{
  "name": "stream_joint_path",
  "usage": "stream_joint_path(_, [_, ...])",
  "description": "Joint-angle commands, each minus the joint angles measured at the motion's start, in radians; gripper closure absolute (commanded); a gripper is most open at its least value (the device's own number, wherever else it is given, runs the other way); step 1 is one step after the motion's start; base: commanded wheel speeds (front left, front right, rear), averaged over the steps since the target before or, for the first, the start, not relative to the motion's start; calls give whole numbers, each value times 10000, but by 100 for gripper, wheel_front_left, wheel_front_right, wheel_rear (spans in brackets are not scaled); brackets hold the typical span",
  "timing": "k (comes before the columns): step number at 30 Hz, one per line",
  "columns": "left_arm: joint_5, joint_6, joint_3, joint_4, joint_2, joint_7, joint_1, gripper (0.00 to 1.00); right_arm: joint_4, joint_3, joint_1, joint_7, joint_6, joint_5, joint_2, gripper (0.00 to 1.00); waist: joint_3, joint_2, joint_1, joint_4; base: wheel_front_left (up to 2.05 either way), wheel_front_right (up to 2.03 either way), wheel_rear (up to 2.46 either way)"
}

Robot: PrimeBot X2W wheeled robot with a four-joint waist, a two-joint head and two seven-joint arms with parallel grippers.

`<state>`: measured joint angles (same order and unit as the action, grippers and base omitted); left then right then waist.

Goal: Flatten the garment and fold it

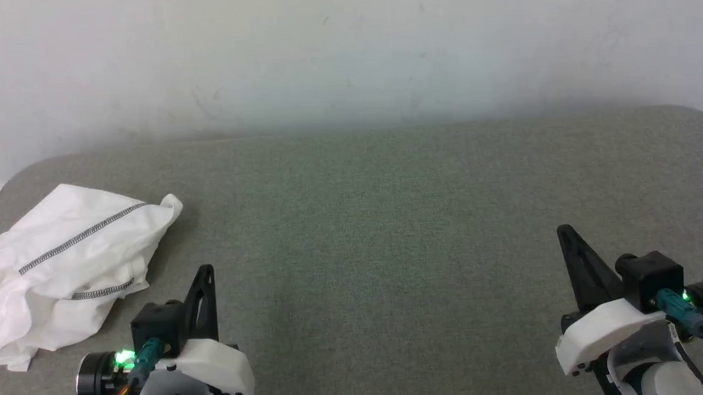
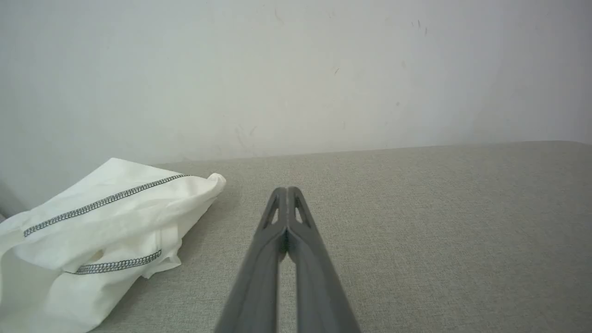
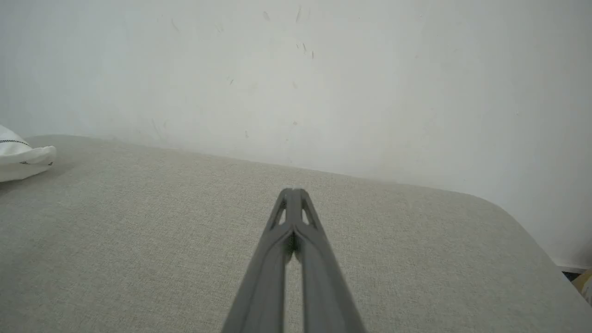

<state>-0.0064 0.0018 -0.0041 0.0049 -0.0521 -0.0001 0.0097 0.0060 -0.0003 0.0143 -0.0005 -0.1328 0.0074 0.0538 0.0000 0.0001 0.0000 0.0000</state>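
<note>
Garment (image 1: 69,263) lies crumpled at the left of the tabletop (image 1: 388,219).
Left pincer (image 1: 206,270), closed and empty, sits near its right side, not touching; right pincer (image 1: 563,231), closed and empty, is well apart.

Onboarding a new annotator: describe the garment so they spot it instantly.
Find the grey cloth-covered table against the pale wall; go to its left end, beyond the left gripper. The garment is the crumpled white heap there, crossed by dark zigzag stitching, unlike the plain grey surface.

I count one garment (image 1: 63,263), two zigzag stitching lines (image 1: 80,238) on it, one grey table (image 1: 389,249), and two grippers: left gripper (image 1: 206,272) and right gripper (image 1: 563,231).
</note>
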Motion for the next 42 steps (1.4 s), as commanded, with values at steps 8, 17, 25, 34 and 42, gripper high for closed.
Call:
stream_joint_path(8, [64,-18,41,-49,19,1,-97,100,-60,3,-143,5,21,-74,-36,100,0,-1,0,0,0,0,0])
stream_joint_path(17, [64,-18,41,-49,19,1,-97,100,-60,3,-143,5,21,-74,-36,100,0,-1,0,0,0,0,0])
stream_joint_path(25, [64,-18,41,-49,19,1,-97,100,-60,3,-143,5,21,-74,-36,100,0,-1,0,0,0,0,0])
stream_joint_path(34, [-5,-1,-13,11,-2,-6,5,0,16,-2,3,-4,0,6,8,0,1,-1,0,0,0,0,0])
stream_joint_path(42, [-58,58,-79,105,-1,-137,11,0,114,-24,5,-135,1,54,7,0,6,-1,0,-2,0,0,0])
